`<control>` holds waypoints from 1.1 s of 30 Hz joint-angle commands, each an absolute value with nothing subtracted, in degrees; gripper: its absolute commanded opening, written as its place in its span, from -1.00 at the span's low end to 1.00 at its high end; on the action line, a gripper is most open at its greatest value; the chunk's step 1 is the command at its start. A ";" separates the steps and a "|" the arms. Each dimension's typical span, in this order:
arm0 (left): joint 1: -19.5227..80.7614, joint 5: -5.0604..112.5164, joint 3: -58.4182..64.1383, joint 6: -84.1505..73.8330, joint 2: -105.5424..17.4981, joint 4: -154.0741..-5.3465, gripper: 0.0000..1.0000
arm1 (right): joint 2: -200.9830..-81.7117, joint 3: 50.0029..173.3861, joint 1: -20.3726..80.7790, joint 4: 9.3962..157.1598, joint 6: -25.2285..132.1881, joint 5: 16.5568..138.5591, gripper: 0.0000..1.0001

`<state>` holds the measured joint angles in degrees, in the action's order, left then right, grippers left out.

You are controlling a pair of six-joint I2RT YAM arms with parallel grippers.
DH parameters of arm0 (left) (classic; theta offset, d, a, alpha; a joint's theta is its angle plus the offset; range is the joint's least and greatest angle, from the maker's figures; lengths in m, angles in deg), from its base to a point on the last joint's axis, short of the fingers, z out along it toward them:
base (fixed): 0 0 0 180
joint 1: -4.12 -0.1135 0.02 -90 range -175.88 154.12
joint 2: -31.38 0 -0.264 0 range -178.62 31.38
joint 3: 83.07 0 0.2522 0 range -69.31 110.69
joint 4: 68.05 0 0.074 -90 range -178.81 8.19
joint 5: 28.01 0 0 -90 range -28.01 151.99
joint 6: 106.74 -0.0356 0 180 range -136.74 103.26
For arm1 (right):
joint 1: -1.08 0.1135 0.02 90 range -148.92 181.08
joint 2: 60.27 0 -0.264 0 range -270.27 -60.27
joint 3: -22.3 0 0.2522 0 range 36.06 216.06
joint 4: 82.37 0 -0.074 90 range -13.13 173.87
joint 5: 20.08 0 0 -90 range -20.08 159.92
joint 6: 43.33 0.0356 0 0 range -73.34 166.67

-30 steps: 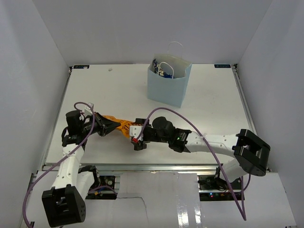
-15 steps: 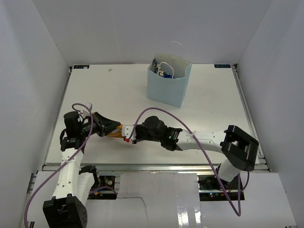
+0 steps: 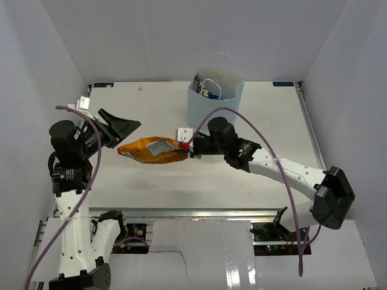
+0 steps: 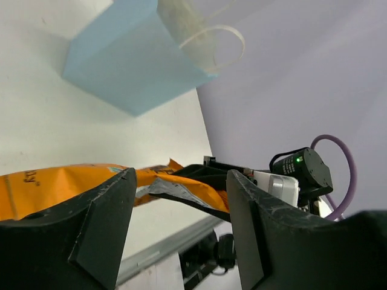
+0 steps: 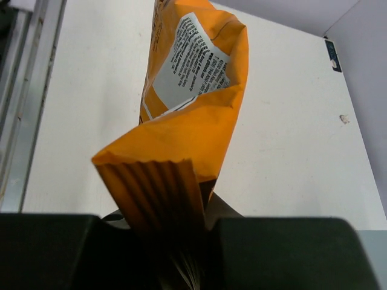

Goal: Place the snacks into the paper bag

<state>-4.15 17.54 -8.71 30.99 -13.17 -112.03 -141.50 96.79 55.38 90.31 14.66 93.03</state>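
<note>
The orange chip bag (image 3: pixel 151 150) hangs level above the table, left of the light blue paper bag (image 3: pixel 214 107). My right gripper (image 3: pixel 188 147) is shut on the chip bag's crimped right end; in the right wrist view the ribbed seam (image 5: pixel 158 193) runs down between the jaws of the right gripper (image 5: pixel 181 257). My left gripper (image 3: pixel 128 134) is open just off the chip bag's left end, not touching it. In the left wrist view the chip bag (image 4: pixel 54 184) shows beyond the spread fingers (image 4: pixel 91 232), with the paper bag (image 4: pixel 124 66) farther back.
One packet shows inside the paper bag's open top, below its white string handles (image 3: pixel 224 60). White walls close in the table on three sides. Purple cables (image 3: pixel 242 115) arc over both arms. The metal front rail (image 3: pixel 193 211) edges the table.
My left gripper let go of the orange chip bag, opened and drew back up-left. My right gripper shut on the bag's end and lifted it toward the paper bag.
</note>
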 commanded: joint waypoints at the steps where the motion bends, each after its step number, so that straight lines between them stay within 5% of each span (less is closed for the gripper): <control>1: -4.14 27.59 -2.44 25.10 -12.74 -117.84 0.44 | -137.26 104.43 51.72 87.84 19.85 102.25 -0.85; 6: -4.14 36.48 0.82 22.21 -9.23 -119.68 0.49 | -134.54 111.28 46.71 86.16 23.37 104.20 -0.85; 10: -4.14 49.13 0.13 21.58 -0.99 -119.87 0.96 | -133.57 116.73 42.04 86.25 25.92 104.55 -0.85; 20: -4.14 46.79 -11.47 21.05 1.77 -120.05 0.96 | -136.55 130.63 29.48 86.86 26.27 100.34 -0.85; 33: -4.05 41.07 -17.80 21.40 0.89 -117.68 0.96 | -138.05 128.70 16.46 85.64 26.80 100.94 -0.85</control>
